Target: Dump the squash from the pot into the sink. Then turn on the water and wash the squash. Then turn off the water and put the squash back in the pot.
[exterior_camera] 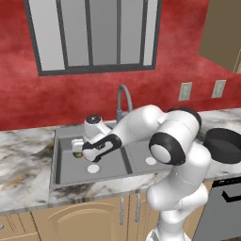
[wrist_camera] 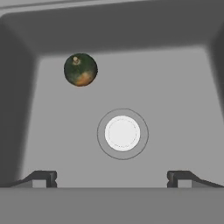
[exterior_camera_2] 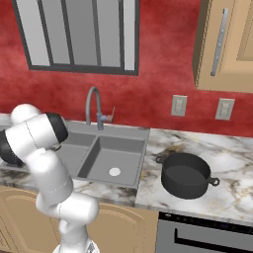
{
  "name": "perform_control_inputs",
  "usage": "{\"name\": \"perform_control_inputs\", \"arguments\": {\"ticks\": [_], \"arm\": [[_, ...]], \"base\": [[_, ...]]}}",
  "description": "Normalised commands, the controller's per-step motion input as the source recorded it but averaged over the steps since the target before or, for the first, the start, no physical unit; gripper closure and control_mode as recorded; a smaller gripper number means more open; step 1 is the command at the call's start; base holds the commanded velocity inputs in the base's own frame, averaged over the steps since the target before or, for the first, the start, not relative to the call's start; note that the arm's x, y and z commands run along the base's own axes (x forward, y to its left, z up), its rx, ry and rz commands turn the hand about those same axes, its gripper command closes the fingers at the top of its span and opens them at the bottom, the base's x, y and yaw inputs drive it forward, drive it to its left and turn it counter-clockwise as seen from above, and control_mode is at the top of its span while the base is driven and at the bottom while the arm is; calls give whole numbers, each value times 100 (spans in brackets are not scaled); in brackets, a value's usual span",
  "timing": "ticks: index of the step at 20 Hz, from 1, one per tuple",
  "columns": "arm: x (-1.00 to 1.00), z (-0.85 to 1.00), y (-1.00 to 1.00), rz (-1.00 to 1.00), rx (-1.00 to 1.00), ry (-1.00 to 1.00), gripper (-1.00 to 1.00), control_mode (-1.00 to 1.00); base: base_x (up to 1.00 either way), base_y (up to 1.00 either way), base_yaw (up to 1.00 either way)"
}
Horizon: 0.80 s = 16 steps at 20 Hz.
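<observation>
Hand view: squash (wrist_camera: 80, 69) sits at upper left on the sink (wrist_camera: 175, 87) basin floor, apart from the white drain (wrist_camera: 122, 133). Tool (wrist_camera: 112, 178) spread wide, holding nothing. Pot (exterior_camera_2: 186, 175) stands empty on the bench (exterior_camera_2: 227, 148).

The small green-and-orange squash (wrist_camera: 80, 69) lies on the floor of the grey sink's (exterior_camera: 113, 172) left basin, apart from its white drain (wrist_camera: 122, 133), while the empty black pot (exterior_camera_2: 186, 175) stands upright on the marble surface (exterior_camera_2: 232, 192) beside the sink.

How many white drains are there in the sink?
2, one per basin of the sink. One drain is in the left basin, below the hand and near the squash. The other is in the right basin.
</observation>
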Motion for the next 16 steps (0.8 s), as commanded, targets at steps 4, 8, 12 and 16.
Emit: {"name": "perform_control_inputs", "arguments": {"ticks": [4, 8, 12, 16], "arm": [[20, -24, 10, 0, 0, 0, -100, -100], [23, -21, 13, 0, 0, 0, -100, -100], [29, -17, 9, 0, 0, 0, -100, -100], [30, -16, 12, 0, 0, 0, -100, -100]], "base": [[0, 0, 0], [0, 0, 0], [0, 0, 0], [0, 0, 0]]}}
